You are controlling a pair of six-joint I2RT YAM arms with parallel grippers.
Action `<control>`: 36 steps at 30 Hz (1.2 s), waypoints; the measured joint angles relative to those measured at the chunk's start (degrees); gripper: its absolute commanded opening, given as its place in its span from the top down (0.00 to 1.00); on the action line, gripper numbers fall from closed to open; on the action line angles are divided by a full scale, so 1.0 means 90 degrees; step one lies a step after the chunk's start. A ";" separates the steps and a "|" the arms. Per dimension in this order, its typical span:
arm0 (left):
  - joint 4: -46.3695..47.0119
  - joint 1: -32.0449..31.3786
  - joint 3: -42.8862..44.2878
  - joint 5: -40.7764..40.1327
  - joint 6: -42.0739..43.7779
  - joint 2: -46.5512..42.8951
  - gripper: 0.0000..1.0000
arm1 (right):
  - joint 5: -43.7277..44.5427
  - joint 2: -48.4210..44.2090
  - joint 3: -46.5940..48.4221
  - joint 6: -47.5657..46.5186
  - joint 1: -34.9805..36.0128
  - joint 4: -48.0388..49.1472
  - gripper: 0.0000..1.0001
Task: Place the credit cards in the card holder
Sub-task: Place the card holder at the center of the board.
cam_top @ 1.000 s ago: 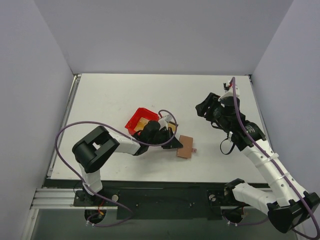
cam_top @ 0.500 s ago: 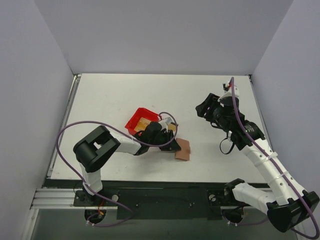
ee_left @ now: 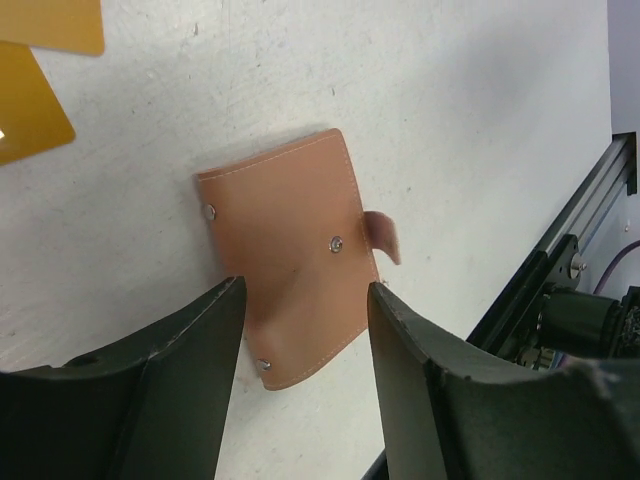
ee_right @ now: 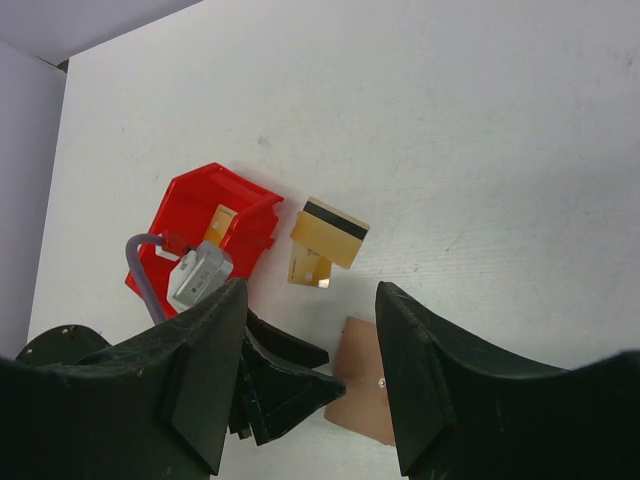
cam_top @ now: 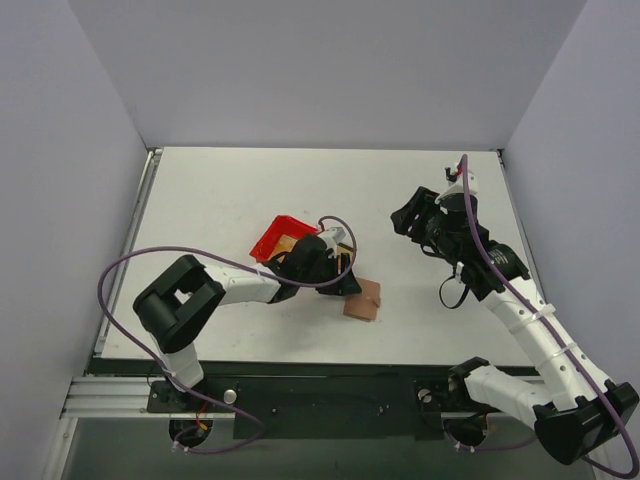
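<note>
Although grey walls (cam_top: 90,150) close off the white desk (cam_top: 220,190) on its left, far and right sides, and a black rail (cam_top: 300,385) runs along its near edge, there is open room across the far half and the left side. Everything sits around the middle.

The red bin (cam_top: 278,236) has one gold card lying inside it. Two more credit cards (ee_right: 328,232) overlap on the desk just right of the bin, and the upper one shows its dark stripe.

Nearer than these, the card holder (ee_left: 290,240) lies flat and folded shut, well in from the rail, so its contents cannot be seen.

The left gripper (ee_left: 305,290) is low over the holder's left side, its fingers apart and clamping nothing. The right gripper (ee_right: 310,288) hangs high over the desk's right side, spread and empty.
</note>
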 measured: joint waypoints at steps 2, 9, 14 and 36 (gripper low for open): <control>-0.0199 0.0000 0.0095 -0.0102 0.0117 -0.0114 0.37 | 0.0002 0.0000 0.0000 0.0000 0.0000 0.0000 0.50; -0.0937 0.0007 0.0393 -0.0561 0.0529 -0.0495 0.36 | 0.0000 0.0090 0.0000 -0.0005 0.0000 0.0000 0.50; -0.1472 0.0126 0.0454 -0.0896 0.0772 -0.0877 0.36 | 0.0000 0.0223 0.0000 -0.0024 0.0000 0.0000 0.50; -0.3553 0.1766 0.0850 -0.2310 0.1168 -0.2273 0.35 | -0.0124 0.0471 0.0000 -0.0024 0.0000 0.0002 0.50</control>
